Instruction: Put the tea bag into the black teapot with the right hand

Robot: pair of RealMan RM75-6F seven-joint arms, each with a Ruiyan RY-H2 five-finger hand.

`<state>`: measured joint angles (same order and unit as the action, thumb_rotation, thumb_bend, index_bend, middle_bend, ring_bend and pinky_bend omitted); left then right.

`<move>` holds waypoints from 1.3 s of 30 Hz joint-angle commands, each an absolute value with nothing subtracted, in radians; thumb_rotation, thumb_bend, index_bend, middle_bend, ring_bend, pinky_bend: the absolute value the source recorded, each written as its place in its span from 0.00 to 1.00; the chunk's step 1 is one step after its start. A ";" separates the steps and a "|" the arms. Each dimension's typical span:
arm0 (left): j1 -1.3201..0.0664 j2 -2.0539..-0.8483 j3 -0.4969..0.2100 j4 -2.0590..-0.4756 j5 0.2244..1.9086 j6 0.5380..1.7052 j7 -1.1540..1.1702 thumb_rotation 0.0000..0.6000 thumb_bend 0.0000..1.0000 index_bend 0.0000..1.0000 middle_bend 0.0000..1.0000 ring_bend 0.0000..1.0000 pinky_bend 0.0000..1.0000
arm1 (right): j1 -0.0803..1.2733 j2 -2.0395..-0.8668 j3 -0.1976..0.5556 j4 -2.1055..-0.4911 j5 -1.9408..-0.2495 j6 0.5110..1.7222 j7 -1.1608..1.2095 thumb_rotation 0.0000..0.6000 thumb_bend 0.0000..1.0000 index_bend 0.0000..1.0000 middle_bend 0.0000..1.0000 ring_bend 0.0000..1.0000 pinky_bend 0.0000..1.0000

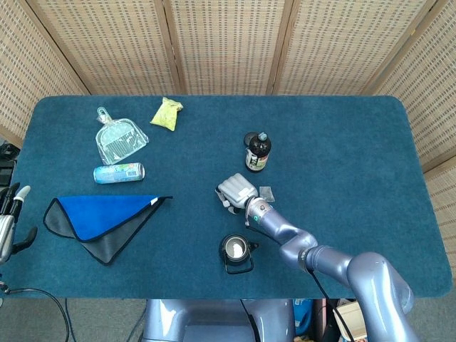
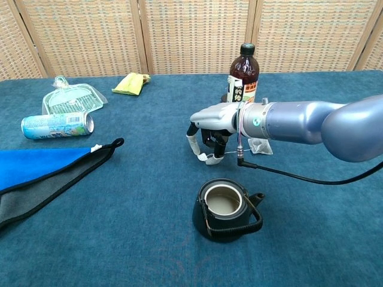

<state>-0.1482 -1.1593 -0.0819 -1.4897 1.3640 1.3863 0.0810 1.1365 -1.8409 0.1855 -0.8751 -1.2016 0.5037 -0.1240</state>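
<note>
Woven-cane folding screens back a table covered in dark teal carpet-like cloth (image 1: 342, 142). Right hand (image 2: 208, 133) – pale grey, on a metallic blue-grey arm – is down at the cloth with its fingers (image 2: 192, 143) curled downward and apart; nothing is visibly gripped between them. Just beside the wrist, on the far side, lies the small clear-wrapped tea bag (image 1: 266, 193), flat on the cloth and apart from the fingers. The squat black teapot (image 2: 228, 210), lid off and pale interior showing, sits nearer the robot than the hand, a short way in front of the fingertips – not touching. Behind the hand stands a dark brown glass bottle (image 2: 243, 76) with a black cap, upright, and a small black round lid (image 1: 250, 139) lies next to it. Far left: a clear plastic dustpan (image 1: 119, 139), a yellow-green crumpled packet (image 1: 167, 113), a light blue drink can (image 1: 119, 172) on its side, and a blue-and-grey folded cloth (image 1: 100, 221). Left hand (image 1: 10, 221) sits at the left table edge, only partly in frame; cannot tell its finger state.
</note>
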 commanded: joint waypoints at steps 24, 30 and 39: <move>-0.149 -1.163 -0.083 -1.487 1.364 1.384 0.080 1.00 0.38 0.04 0.00 0.00 0.00 | 1.127 -1.826 0.189 -0.896 -1.212 0.516 -0.109 1.00 0.44 0.55 0.92 0.94 0.94; -0.149 -1.162 -0.083 -1.489 1.366 1.386 0.081 1.00 0.39 0.04 0.00 0.00 0.00 | 1.121 -1.810 0.189 -0.922 -1.211 0.525 -0.112 1.00 0.44 0.55 0.92 0.94 0.94; -0.147 -1.161 -0.084 -1.491 1.365 1.389 0.080 1.00 0.38 0.04 0.00 0.00 0.00 | 1.106 -1.770 0.192 -0.981 -1.213 0.553 -0.116 1.00 0.44 0.55 0.92 0.94 0.94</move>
